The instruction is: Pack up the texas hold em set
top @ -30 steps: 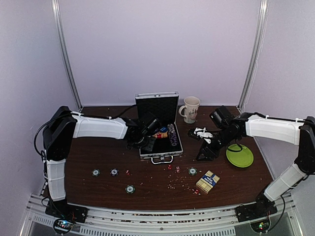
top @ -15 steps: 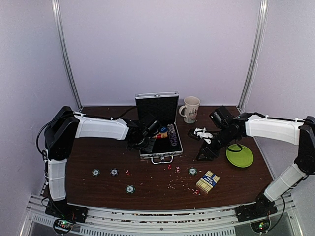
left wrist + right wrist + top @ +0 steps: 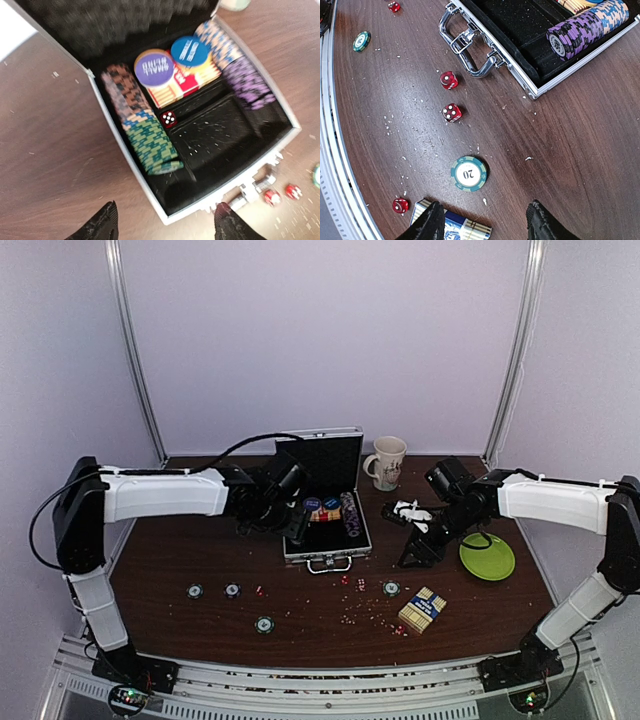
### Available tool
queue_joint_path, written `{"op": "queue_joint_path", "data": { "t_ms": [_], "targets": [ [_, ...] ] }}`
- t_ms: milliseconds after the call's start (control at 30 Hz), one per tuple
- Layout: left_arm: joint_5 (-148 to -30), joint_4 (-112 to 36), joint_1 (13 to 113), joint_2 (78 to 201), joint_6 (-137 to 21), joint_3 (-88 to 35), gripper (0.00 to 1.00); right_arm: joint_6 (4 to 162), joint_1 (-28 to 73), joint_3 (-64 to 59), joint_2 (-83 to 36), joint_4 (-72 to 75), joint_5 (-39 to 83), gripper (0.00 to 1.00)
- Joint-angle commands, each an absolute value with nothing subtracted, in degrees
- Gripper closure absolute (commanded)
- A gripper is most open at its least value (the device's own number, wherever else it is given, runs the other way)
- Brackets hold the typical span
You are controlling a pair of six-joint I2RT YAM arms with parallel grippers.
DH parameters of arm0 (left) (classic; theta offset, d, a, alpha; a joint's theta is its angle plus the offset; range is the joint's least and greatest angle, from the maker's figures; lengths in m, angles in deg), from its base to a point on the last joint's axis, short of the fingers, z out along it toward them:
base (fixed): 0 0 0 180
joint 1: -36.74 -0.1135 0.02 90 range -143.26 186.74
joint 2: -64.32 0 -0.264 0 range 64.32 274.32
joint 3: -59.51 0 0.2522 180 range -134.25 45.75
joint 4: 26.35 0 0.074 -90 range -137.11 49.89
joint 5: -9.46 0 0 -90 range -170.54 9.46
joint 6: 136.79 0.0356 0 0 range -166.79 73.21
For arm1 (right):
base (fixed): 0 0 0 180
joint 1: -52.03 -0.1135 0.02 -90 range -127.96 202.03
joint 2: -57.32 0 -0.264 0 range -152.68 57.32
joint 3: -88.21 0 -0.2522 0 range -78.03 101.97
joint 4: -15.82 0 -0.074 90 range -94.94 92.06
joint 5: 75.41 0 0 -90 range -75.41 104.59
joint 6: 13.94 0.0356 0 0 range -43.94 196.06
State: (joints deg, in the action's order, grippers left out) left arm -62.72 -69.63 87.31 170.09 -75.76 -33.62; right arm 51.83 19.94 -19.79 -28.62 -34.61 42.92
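Status: partly packed. The case (image 3: 320, 458) stands at bench (image 3: 180, 540) centre, lid upright on the far side, handle pointing near. It holds chip rows (image 3: 150, 145) and one die (image 3: 168, 118).

Left to pack:
- four loose chips (image 3: 264, 624)
- several dice (image 3: 350, 582)
- card box (image 3: 422, 610), long axis near-left to far-right

The left pincer (image 3: 165, 227) is wide and empty. The right pincer (image 3: 484, 225) is parted and empty.

The white-and-black left arm (image 3: 160, 495) stretches rightward, left end effector (image 3: 167, 227) spread wide, empty. The right arm (image 3: 550, 502) angles leftward, right end effector (image 3: 485, 222) parted, empty.
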Motion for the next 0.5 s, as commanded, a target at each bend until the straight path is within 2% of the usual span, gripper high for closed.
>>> {"op": "queue_joint_path", "data": {
  "t_ms": [0, 100, 267, 467],
  "targets": [
    [-65.4, -74.3, 87.0, 161.0, -70.0, -31.9, 0.32, 51.4, 20.3, -18.4, -29.2, -35.3, 43.2, 0.43],
    [-68.0, -79.8, 86.9, 156.9, -67.5, -30.6, 0.34, 51.3, 20.3, -18.5, -29.2, -35.3, 43.2, 0.43],
    [-76.1, -87.9, 87.0, 150.8, -65.4, -25.0, 0.42, 51.5, 20.3, -18.0, -28.4, -35.8, 43.6, 0.43],
    [-86.9, -89.8, 87.5, 144.0, -63.7, -14.8, 0.43, 50.8, 19.2, -17.8, -25.7, -37.0, 42.6, 0.44]
  ]
}}
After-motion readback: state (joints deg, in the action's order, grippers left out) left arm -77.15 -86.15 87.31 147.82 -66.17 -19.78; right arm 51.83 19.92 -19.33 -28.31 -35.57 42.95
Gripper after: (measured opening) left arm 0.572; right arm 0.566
